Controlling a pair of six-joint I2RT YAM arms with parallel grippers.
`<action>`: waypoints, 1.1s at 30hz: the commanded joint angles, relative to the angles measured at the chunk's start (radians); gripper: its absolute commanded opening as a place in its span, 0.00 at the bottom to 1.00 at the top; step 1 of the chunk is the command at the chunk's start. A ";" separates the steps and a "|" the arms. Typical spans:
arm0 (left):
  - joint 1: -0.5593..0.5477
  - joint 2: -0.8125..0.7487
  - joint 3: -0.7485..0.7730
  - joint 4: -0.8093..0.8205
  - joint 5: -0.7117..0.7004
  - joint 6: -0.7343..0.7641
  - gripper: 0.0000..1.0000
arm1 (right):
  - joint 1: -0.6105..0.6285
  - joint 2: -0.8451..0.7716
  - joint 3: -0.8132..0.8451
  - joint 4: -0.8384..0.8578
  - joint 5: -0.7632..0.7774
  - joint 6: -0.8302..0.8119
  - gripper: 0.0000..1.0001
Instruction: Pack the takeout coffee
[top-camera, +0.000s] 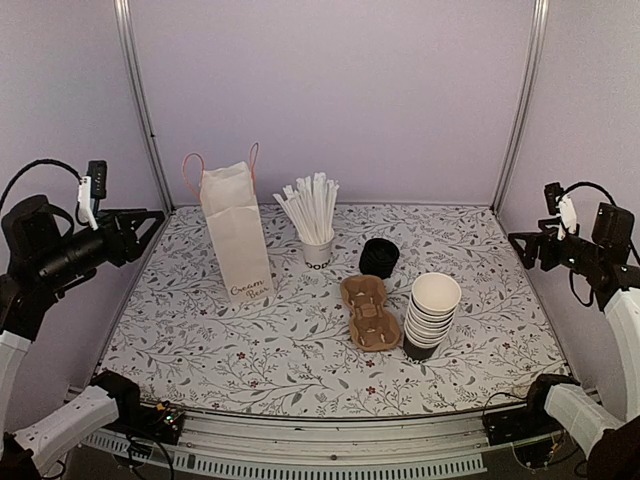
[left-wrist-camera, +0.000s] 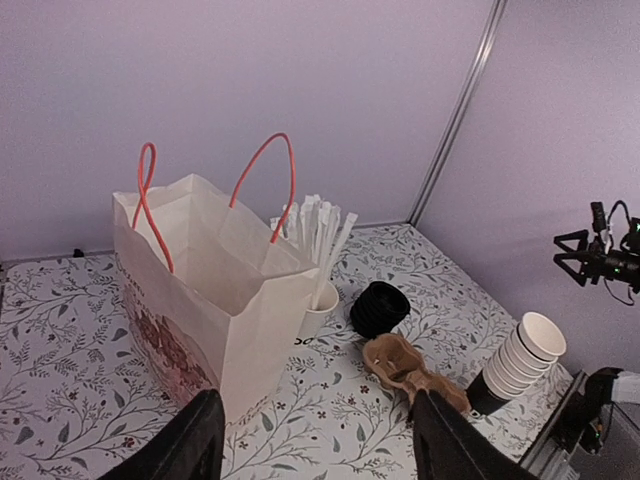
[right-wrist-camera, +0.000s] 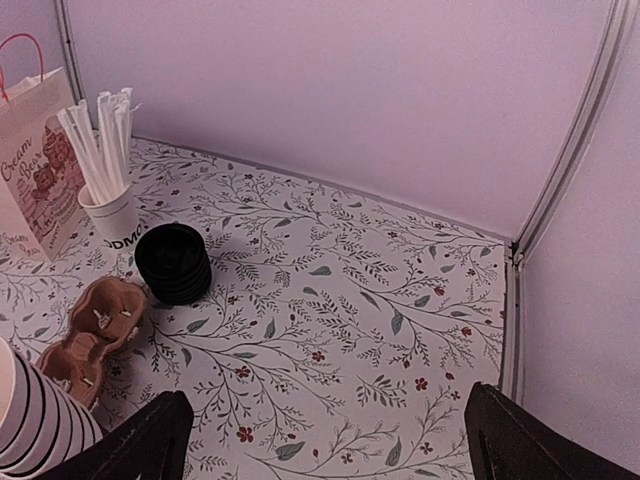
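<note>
While the left gripper (left-wrist-camera: 315, 425) and the right gripper (right-wrist-camera: 325, 425) hang with fingers spread, a paper bag (left-wrist-camera: 215, 290) marked "Cream" stands just ahead of the left one. Farther right, a stack of black lids sits beside a straw cup (right-wrist-camera: 112, 215) lettered "DMO".

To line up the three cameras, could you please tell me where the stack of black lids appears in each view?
Top external: the stack of black lids stands right of centre, towards the back.
Left wrist: just right of centre.
Right wrist: left side, mid-height.
Shared landmark: the cup of straws, close beside it in all three.
</note>
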 joint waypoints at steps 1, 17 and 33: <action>-0.033 0.050 0.093 -0.150 0.122 0.023 0.64 | -0.002 -0.017 0.091 -0.234 -0.185 -0.209 0.99; -0.564 0.549 0.744 -0.247 -0.247 0.158 0.61 | 0.304 0.435 0.674 -0.618 -0.231 -0.396 0.94; -1.109 1.007 0.714 -0.204 -0.396 0.148 0.64 | 0.655 0.543 0.677 -0.778 0.089 -0.331 0.77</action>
